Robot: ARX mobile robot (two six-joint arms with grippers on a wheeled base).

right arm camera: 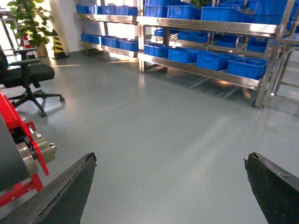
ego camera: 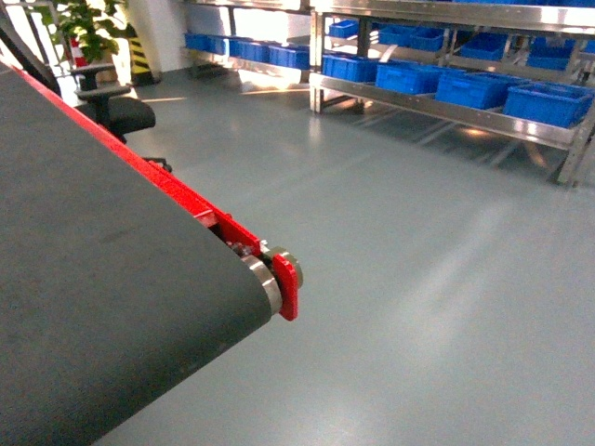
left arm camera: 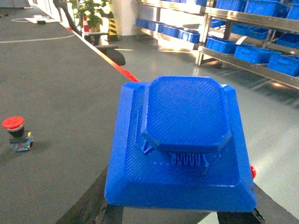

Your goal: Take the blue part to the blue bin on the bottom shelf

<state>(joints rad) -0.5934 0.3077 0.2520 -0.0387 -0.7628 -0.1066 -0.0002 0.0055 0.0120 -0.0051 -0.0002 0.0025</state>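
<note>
The blue part (left arm camera: 180, 140), a square stepped block with a raised octagonal top, fills the left wrist view. My left gripper (left arm camera: 180, 207) is shut on it, dark fingers (left arm camera: 93, 207) showing under its near corners, above the edge of the dark conveyor belt (left arm camera: 56, 93). Several blue bins (ego camera: 548, 102) stand in a row on the bottom shelf (ego camera: 446, 110), far across the floor at the upper right. My right gripper (right arm camera: 170, 161) hangs open over bare grey floor, nothing between its fingers. Neither gripper shows in the head view.
The belt's red-framed end roller (ego camera: 274, 274) juts toward the floor. A red push button (left arm camera: 14, 127) lies on the belt at left. A black office chair (ego camera: 116, 111) and a potted plant (ego camera: 88, 28) stand beyond the belt. More shelving with bins (ego camera: 246, 48) lines the back wall.
</note>
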